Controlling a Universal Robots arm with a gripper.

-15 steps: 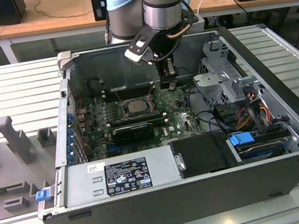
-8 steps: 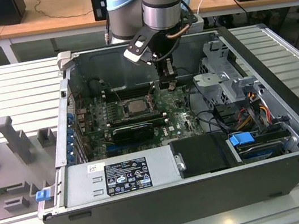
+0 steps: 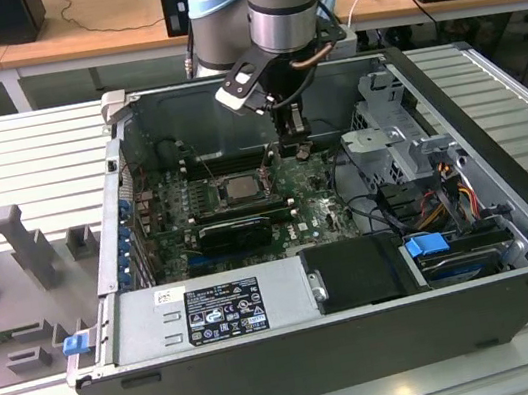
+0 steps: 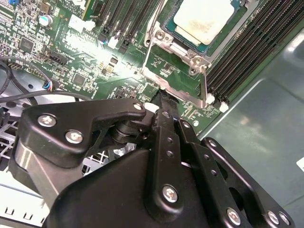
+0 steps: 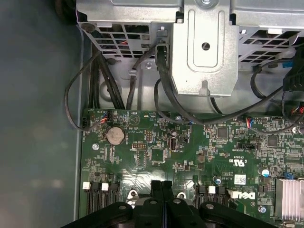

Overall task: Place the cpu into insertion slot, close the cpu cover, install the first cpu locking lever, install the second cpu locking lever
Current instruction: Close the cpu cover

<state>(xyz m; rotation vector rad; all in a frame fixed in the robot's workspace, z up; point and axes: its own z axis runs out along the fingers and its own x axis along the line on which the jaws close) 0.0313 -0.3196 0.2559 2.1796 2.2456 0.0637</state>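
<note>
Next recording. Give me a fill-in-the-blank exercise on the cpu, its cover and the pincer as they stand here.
1. The cpu lies ____ the insertion slot.
2. The cpu cover is swung ____, leaving the cpu bare.
3. The pincer has its fingers ____, no gap between them.
Missing words: in; open; shut.

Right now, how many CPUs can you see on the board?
1. The cpu sits in the insertion slot, just beyond the gripper. The gripper may hide others.

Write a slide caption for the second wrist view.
Shut gripper over the green board, close to the insertion slot holding the cpu.
</note>
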